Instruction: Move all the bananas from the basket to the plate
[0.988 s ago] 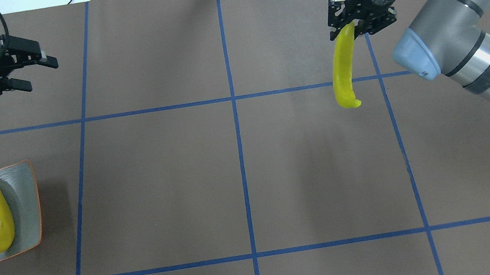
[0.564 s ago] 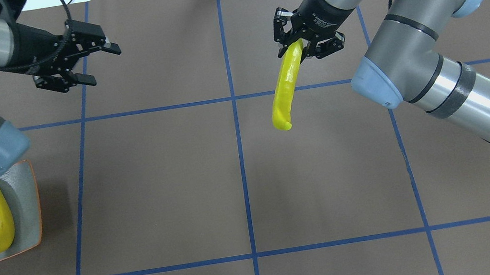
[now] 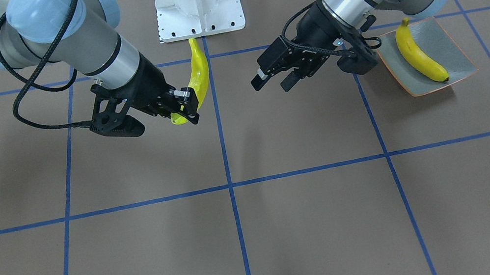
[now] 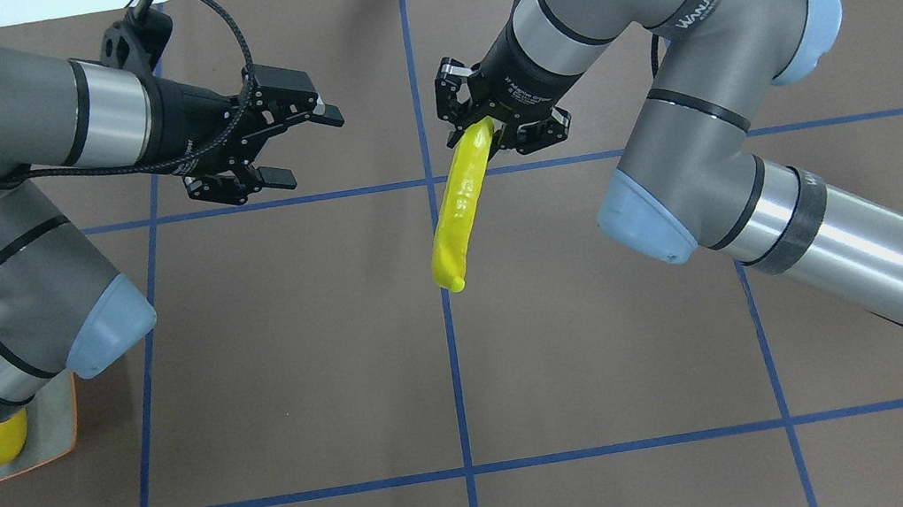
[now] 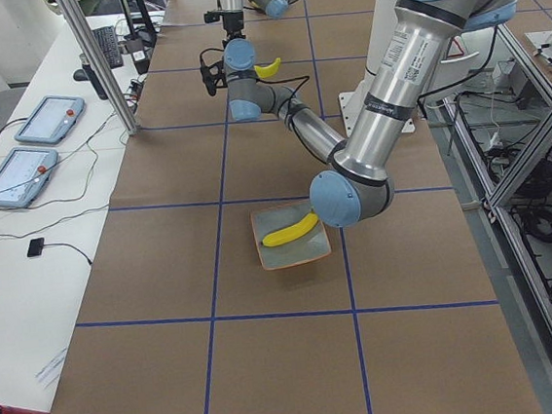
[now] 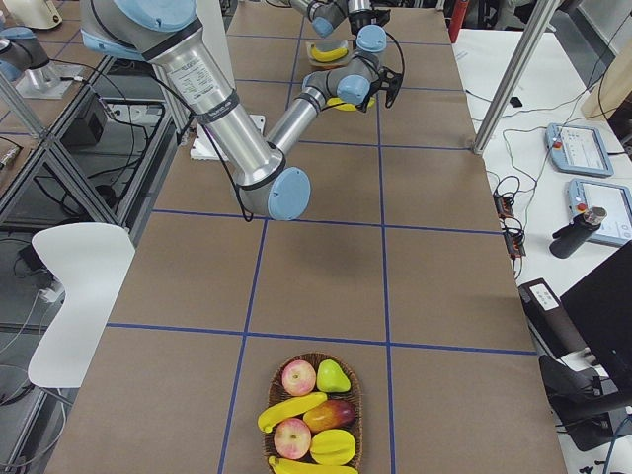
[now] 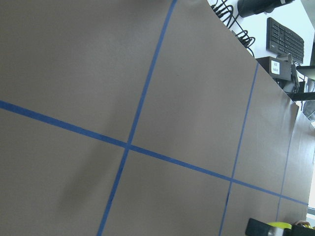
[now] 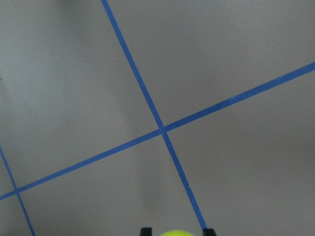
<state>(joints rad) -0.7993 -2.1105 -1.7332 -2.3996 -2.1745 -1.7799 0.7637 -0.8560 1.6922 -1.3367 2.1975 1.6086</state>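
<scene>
A curved yellow banana (image 4: 458, 217) hangs over the middle blue tape line (image 4: 458, 395) of the brown paper-covered surface (image 4: 300, 374). Its upper end is clamped between the fingers of the right gripper (image 4: 486, 125). Opposite it, near but not touching, the left gripper (image 4: 308, 148) has its fingers spread apart. A second yellow banana (image 3: 421, 58) lies on the square grey-green plate (image 3: 457, 54) at the robot's left. Two more bananas (image 6: 289, 411) lie among other fruit in an oval wicker basket (image 6: 358, 410) at the surface's right end.

Bright even overhead light — soft shadows, wrist views slightly blurred.
</scene>
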